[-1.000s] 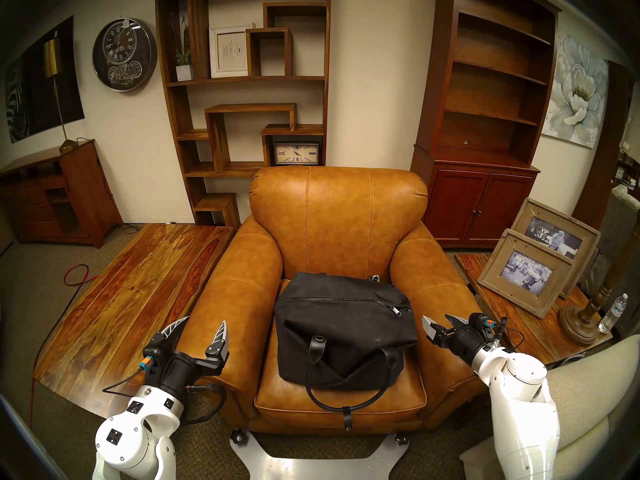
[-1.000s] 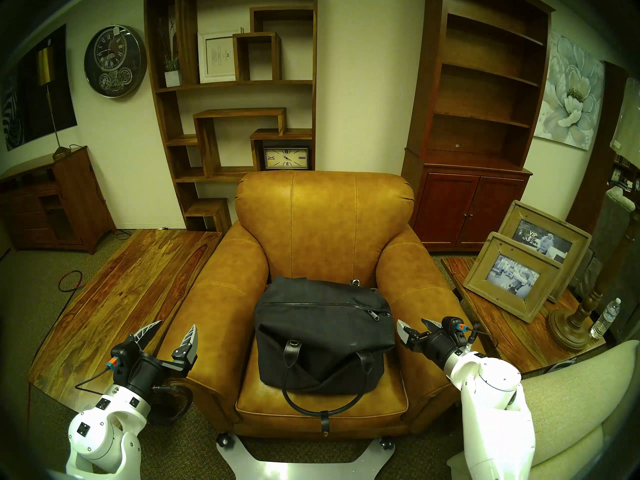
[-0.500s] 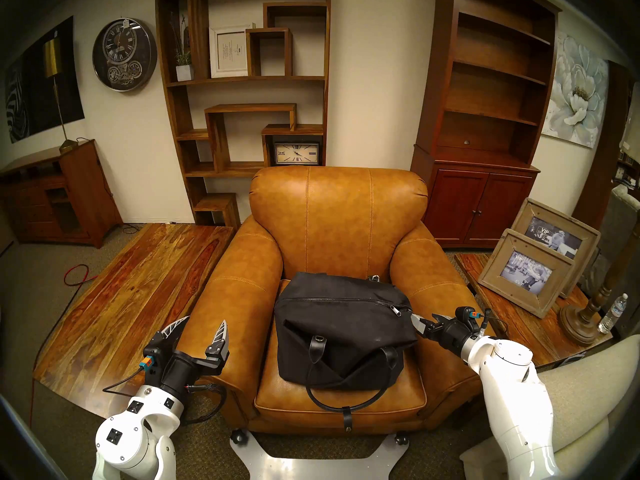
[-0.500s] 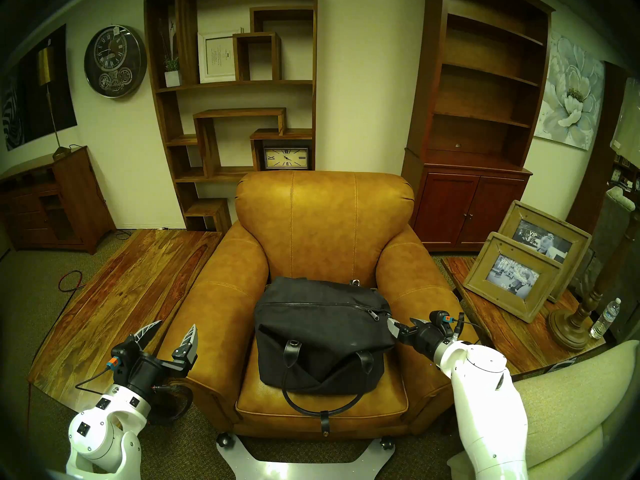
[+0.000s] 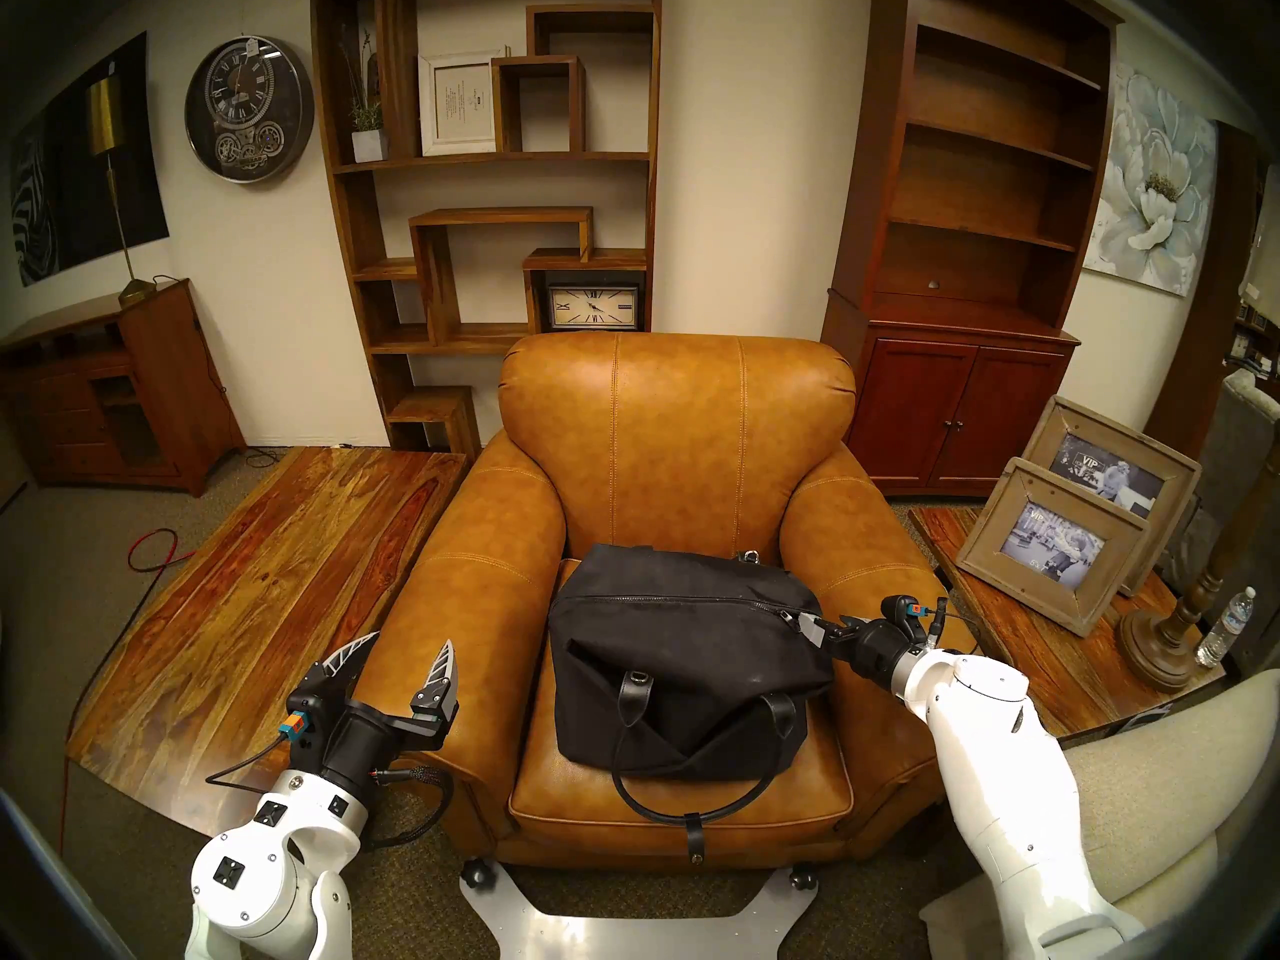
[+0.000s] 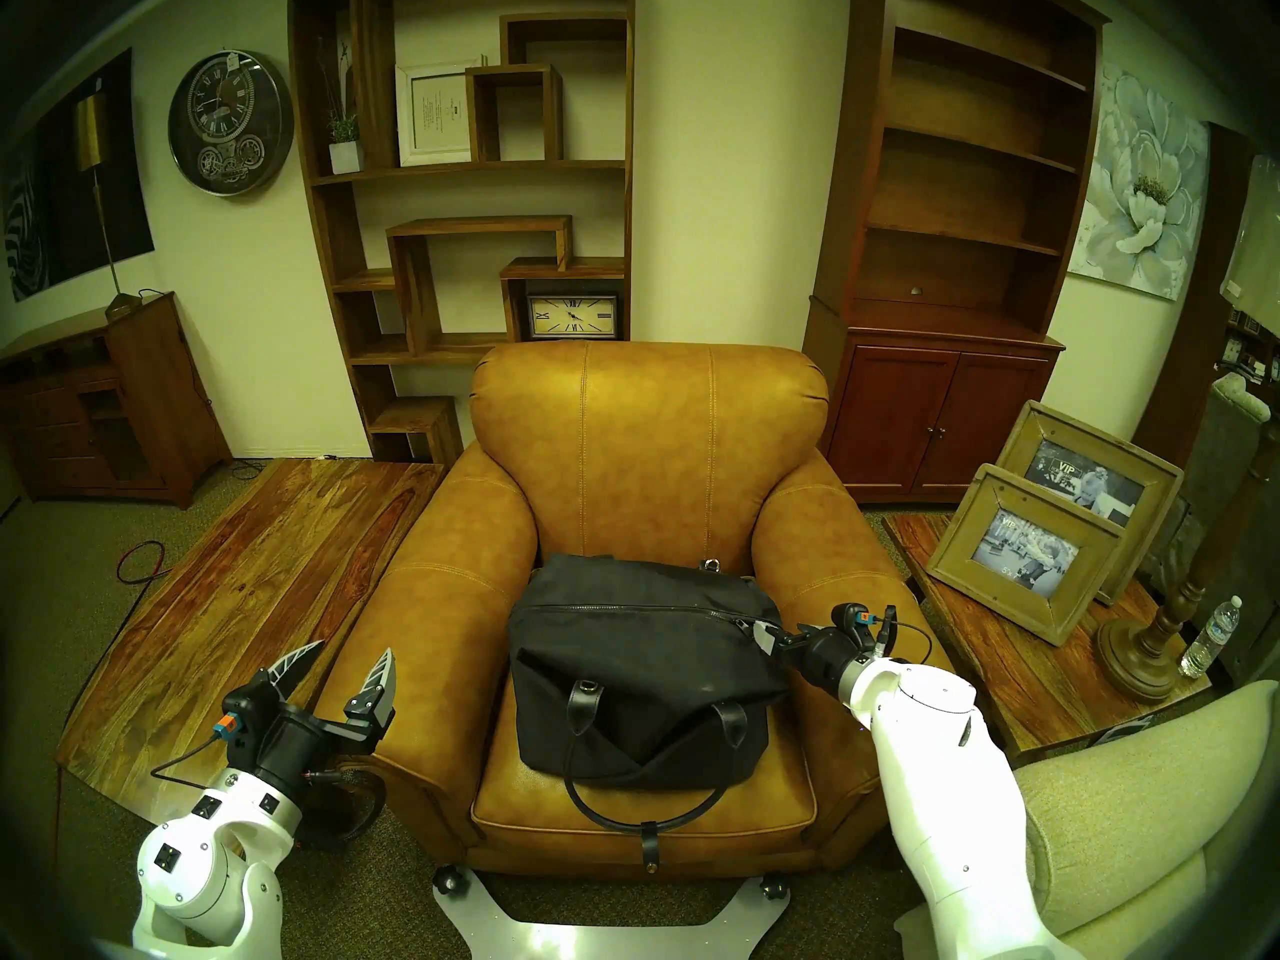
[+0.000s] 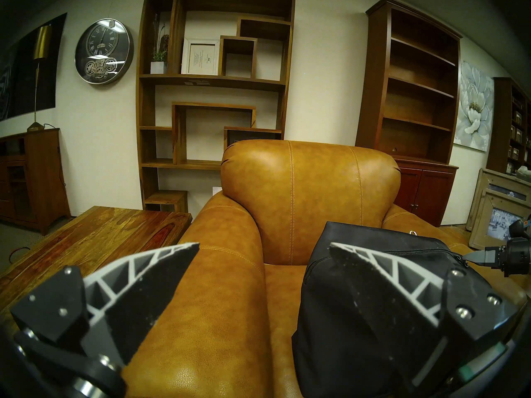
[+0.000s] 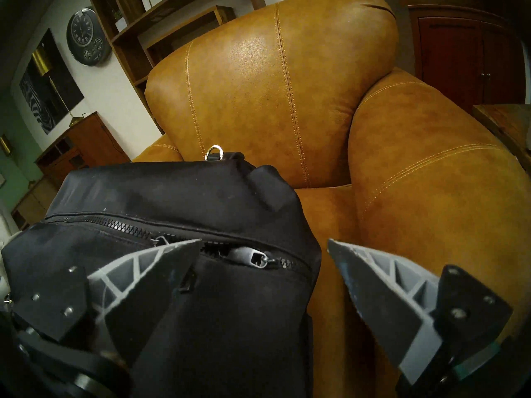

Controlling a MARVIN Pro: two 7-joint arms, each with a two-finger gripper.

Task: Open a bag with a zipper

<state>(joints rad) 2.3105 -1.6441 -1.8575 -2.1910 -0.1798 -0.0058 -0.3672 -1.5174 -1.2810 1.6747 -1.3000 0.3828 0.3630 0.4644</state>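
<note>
Right gripper (image 8: 264, 245) is spread wide at the end of the bag (image 5: 686, 661), right by the zipper (image 8: 184, 233) pull, not gripping anything. Left gripper (image 5: 398, 650) hangs wide open beside the armchair (image 5: 679, 439).

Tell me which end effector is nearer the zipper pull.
The right end effector, open at the bag's right end by the pull. The left end effector hangs outside the armchair's left arm.

The bag (image 5: 682, 661) is matt black cloth with smooth leather handles (image 5: 634, 695). Its zipper (image 8: 120, 224) has dark metal teeth. The armchair (image 5: 675, 439) is glossy tan leather.
</note>
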